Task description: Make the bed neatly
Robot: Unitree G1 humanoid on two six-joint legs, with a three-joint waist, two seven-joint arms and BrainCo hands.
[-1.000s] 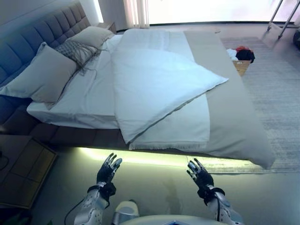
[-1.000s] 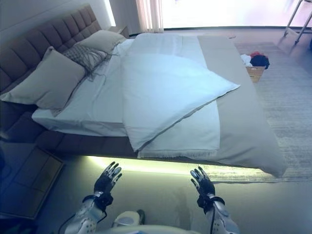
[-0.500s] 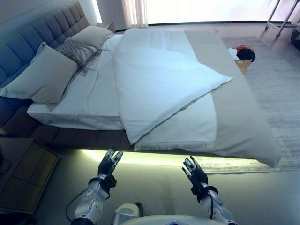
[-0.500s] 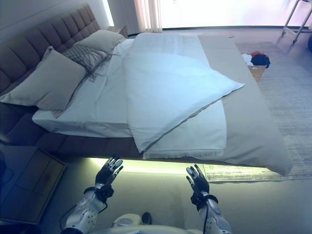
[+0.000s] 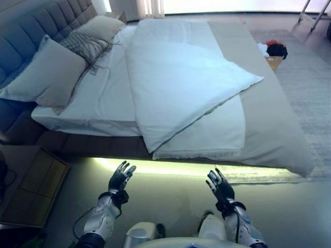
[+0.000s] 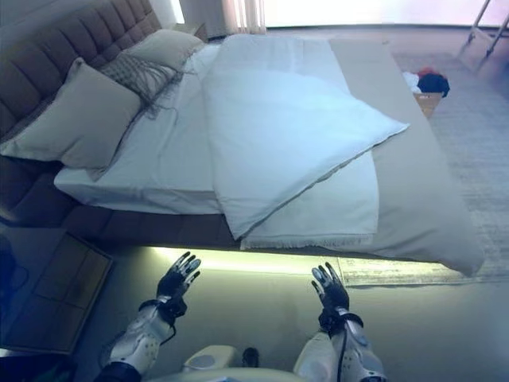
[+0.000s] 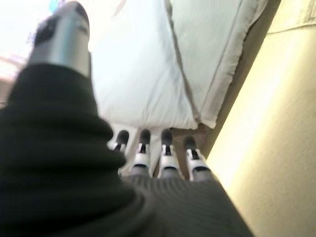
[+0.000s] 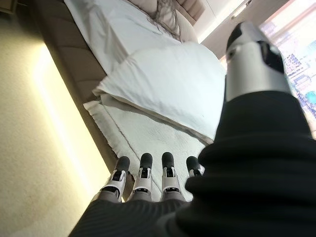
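A bed (image 5: 83,111) with a white sheet stands before me. A white duvet (image 5: 181,82) lies folded back diagonally over it, its corner hanging at the near edge (image 5: 152,147). A beige cover (image 5: 269,124) lies along the right side. Two beige pillows (image 5: 46,75) and a fringed cushion (image 5: 83,46) rest against the padded headboard (image 5: 31,31). My left hand (image 5: 120,177) and right hand (image 5: 220,186) are open and empty, held above the floor short of the bed's near edge. The duvet also shows in the right wrist view (image 8: 168,84).
A dark bedside table (image 5: 28,186) stands at the left. A basket of clothes (image 5: 274,54) sits on the grey rug (image 5: 310,77) beyond the bed at the right. A lit strip runs under the bed's near edge (image 5: 181,168).
The view has shifted: the bed sits slightly higher in the picture. Both hands stay open and raised before the bed's edge.
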